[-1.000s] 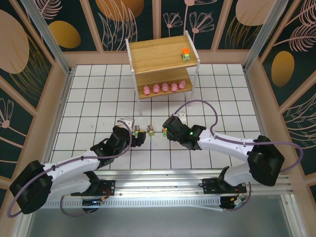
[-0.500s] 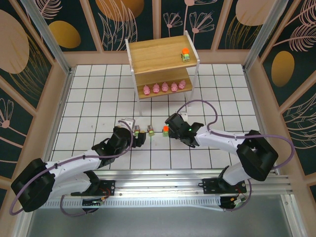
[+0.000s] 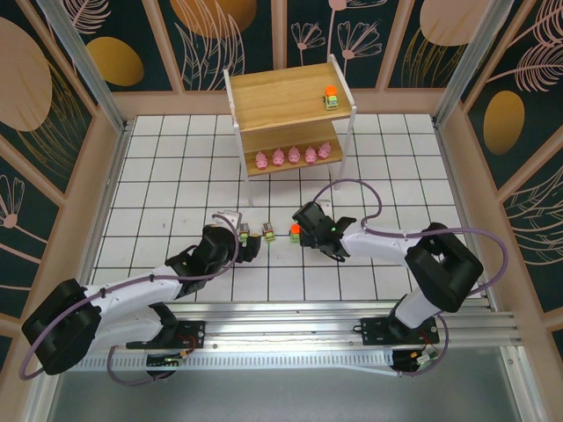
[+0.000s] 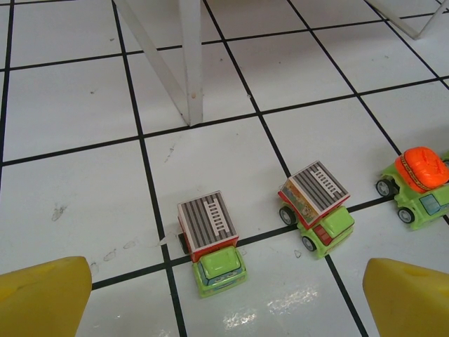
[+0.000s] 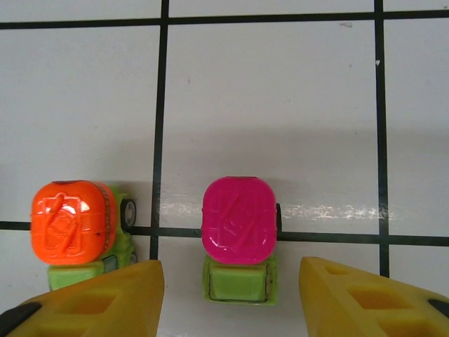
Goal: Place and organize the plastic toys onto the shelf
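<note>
While five pink pigs (image 3: 293, 156) line the shelf's (image 3: 273, 101) lower board at the table's (image 3: 158, 176) far edge, an orange-topped vehicle (image 3: 331, 97) sits by the top board's right end, with bare wood to its left. Nearer the near edge stands a row of blocky green toys: two striped-top trucks (image 4: 210, 235) (image 4: 319, 207), a second orange-topped vehicle (image 4: 421, 175) and a pink-topped vehicle (image 5: 238, 219). The left gripper (image 4: 224, 302) hangs wide open just in front of the striped pair, holding nothing. The right gripper (image 5: 231, 295) is partly open, straddling the pink-topped vehicle. The wrist view shows a gap either side, too small to tell from above. Bare tiles run from the row to the shelf legs.
</note>
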Tool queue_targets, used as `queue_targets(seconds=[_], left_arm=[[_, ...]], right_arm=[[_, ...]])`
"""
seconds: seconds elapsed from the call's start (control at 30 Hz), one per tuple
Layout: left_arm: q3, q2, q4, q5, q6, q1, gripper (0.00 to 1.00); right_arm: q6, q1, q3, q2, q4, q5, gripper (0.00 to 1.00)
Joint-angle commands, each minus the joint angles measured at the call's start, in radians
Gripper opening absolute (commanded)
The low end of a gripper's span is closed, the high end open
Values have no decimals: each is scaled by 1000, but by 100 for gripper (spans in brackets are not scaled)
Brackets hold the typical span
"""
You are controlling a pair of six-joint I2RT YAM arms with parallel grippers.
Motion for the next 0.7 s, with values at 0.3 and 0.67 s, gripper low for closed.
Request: queue_targets(seconds=[0.3,0.67], left_arm=[[32,29,22,-8,-3,3,99],[38,40,24,-8,-1,3,99]], right_arm=[[-26,-4,4,59,0,14,49],[-42,-3,29,83,-17,35,41]])
